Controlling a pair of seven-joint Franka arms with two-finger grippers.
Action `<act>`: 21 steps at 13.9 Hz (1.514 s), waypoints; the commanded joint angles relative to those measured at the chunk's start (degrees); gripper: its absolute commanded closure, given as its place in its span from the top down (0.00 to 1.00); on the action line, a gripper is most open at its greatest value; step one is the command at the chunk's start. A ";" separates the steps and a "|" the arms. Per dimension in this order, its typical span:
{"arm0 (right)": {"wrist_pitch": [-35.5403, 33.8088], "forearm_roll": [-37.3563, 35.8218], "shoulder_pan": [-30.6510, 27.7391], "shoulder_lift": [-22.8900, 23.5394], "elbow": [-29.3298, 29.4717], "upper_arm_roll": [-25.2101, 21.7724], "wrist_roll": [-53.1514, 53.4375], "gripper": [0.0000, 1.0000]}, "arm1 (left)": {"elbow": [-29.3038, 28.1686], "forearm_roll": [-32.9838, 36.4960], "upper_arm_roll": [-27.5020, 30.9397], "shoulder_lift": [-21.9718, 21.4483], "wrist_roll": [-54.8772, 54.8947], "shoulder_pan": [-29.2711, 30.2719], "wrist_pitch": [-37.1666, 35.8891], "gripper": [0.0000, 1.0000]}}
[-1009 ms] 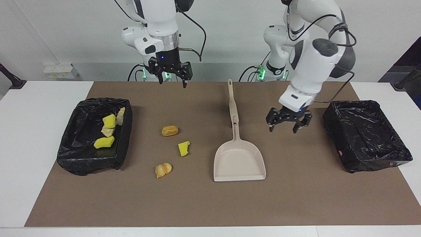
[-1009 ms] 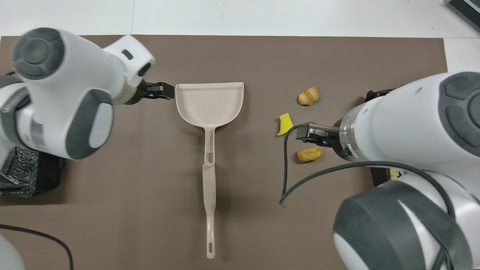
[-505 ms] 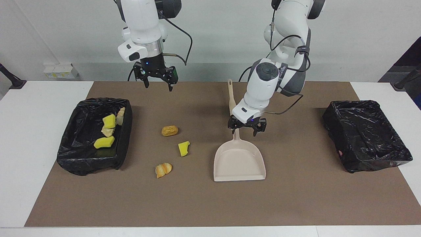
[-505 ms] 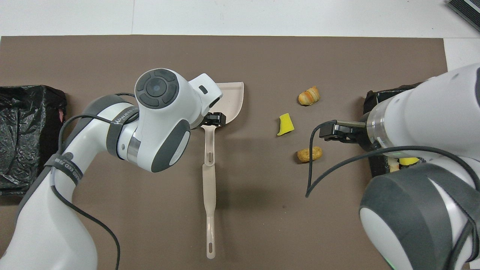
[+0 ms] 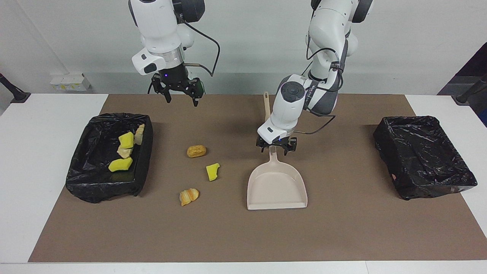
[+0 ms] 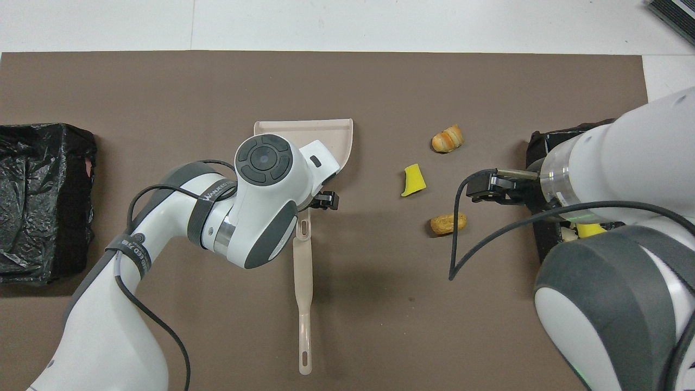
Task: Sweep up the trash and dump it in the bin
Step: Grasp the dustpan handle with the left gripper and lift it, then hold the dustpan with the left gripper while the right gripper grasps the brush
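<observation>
Left gripper (image 5: 276,148) poised, jaws apart, over the beige plastic dustpan's (image 5: 276,185) handle neck.
Handle runs toward the robots; open right gripper (image 5: 180,93) waits (three scraps (image 5: 196,151) lie loose nearby).

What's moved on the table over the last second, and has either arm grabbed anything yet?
The left gripper swung from beside the empty bin to over the dustpan handle, jaws open, nothing gripped. The right gripper drew toward the right arm's end, open and empty. The dustpan, three loose scraps and the filled bin stayed put.
</observation>
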 commanded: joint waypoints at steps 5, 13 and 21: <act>0.43 1.69 -1.12 1.01 0.48 0.34 -2.89 1.00 | -0.65 0.79 0.98 -0.67 -0.81 -0.77 -2.75 0.00; -1.06 1.69 1.68 0.66 -0.05 1.56 -2.45 0.75 | 4.80 3.34 1.95 -3.56 6.01 8.61 -11.71 0.00; 4.79 1.87 22.05 0.22 -11.46 1.66 15.80 0.75 | 11.56 2.29 1.95 -3.22 35.65 24.26 -26.38 0.00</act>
